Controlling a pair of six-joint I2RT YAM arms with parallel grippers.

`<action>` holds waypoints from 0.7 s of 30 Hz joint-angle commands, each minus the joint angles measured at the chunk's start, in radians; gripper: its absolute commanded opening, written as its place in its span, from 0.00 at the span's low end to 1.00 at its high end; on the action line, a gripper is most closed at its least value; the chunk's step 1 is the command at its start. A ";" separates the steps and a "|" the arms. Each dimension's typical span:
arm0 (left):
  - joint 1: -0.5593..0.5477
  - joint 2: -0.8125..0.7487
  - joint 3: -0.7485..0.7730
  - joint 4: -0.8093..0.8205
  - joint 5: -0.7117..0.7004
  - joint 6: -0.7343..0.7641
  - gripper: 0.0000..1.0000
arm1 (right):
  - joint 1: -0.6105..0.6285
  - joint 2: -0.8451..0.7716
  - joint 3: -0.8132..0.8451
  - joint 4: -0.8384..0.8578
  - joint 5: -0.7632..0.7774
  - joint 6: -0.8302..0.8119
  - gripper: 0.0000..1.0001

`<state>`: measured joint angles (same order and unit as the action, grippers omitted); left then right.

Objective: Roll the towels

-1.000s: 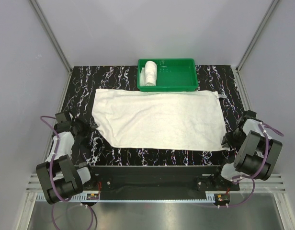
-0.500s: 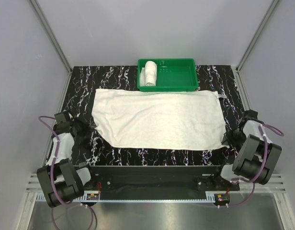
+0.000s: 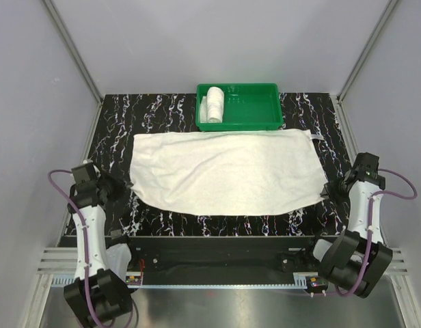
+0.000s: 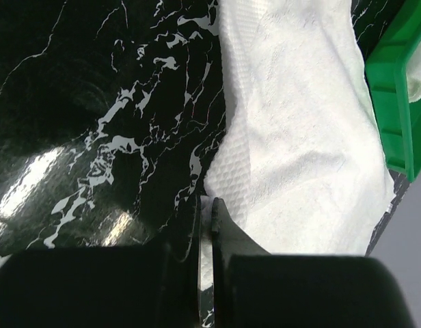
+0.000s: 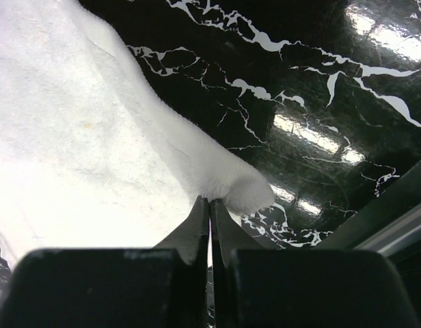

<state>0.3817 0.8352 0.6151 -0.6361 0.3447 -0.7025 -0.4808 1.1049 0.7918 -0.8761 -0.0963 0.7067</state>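
Note:
The large white towel (image 3: pixel 227 171) lies spread across the black marbled table, and its near edge sags in a curve between its two near corners. My left gripper (image 3: pixel 127 186) is shut on the near left corner; the left wrist view shows the cloth (image 4: pixel 299 137) pinched between the closed jaws (image 4: pixel 207 205). My right gripper (image 3: pixel 324 190) is shut on the near right corner, where the towel (image 5: pixel 80 150) bunches just past the fingertips (image 5: pixel 209 203). The smaller towel (image 3: pixel 214 104) sits rolled in the left end of the green tray (image 3: pixel 258 109).
The green tray stands at the table's far edge, touching the large towel's far hem; its rim (image 4: pixel 395 89) shows in the left wrist view. Grey walls close in both sides and the back. A black rail (image 3: pixel 217 246) runs along the near edge.
The right gripper shut on the near right corner. Both arms then rose and swung outward, lifting the near corners, so the towel's straight near edge became a sagging curve.

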 commanded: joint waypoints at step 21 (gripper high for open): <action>0.059 0.065 0.231 -0.168 -0.066 0.058 0.00 | -0.081 -0.004 0.112 0.072 -0.201 0.075 0.00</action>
<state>0.4335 0.8635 0.7681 -0.8742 0.2535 -0.6373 -0.5583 1.0618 0.8993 -0.9264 -0.1955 0.7467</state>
